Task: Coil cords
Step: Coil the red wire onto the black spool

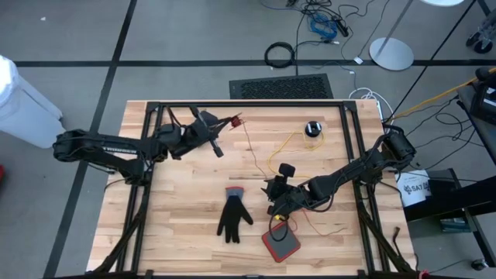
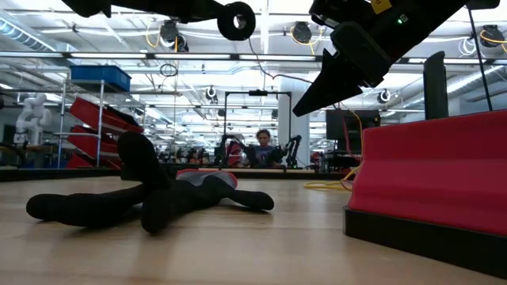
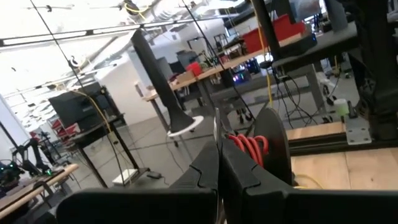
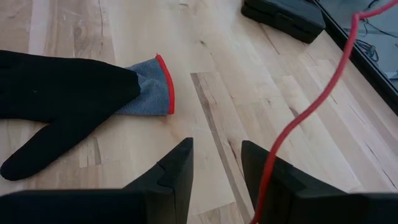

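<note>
left end effector [image 1: 230,122] pinched on spool of red cord, lifted | right end effector [image 1: 273,208] open, empty, above desk [image 1: 186,232] | risk I see: cord [image 1: 256,159] snags glove [image 1: 233,215].

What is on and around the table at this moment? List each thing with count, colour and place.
cords: at least two, thin yellow and red, running across the table's middle and right
puck: one, black, round, far right part of the table
spool of red cord: one, at the left tool's tip, far side
glove: one, black with grey cuff and red edge, near middle
red pad: one, red on a black base, near edge right of the glove
floor mat: one, black, beyond the table
cable ring: one, black, on the floor
left tool: shut, far left
right tool: open, above the table beside the glove
</note>
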Controlling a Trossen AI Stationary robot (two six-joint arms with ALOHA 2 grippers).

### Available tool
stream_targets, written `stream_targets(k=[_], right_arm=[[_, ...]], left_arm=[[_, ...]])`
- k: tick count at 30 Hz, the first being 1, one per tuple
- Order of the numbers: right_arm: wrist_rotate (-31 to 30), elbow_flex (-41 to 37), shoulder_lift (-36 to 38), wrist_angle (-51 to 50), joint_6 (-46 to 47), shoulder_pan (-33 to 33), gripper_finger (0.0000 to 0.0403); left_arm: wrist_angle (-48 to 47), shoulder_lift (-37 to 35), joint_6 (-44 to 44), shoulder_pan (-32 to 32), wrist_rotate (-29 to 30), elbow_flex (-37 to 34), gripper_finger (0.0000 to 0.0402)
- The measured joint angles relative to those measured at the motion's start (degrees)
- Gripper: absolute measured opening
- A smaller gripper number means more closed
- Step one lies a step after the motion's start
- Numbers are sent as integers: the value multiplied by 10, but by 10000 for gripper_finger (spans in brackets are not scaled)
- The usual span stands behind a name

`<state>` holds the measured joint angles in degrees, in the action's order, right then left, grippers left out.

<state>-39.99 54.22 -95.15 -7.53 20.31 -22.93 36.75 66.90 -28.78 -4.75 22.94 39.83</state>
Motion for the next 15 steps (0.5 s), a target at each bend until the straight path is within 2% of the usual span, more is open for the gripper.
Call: stream_targets(k=[15], right_arm=[[0, 0, 0, 0, 0, 0, 123]], left_arm=[[-20, 4, 29, 31, -18, 0, 0]])
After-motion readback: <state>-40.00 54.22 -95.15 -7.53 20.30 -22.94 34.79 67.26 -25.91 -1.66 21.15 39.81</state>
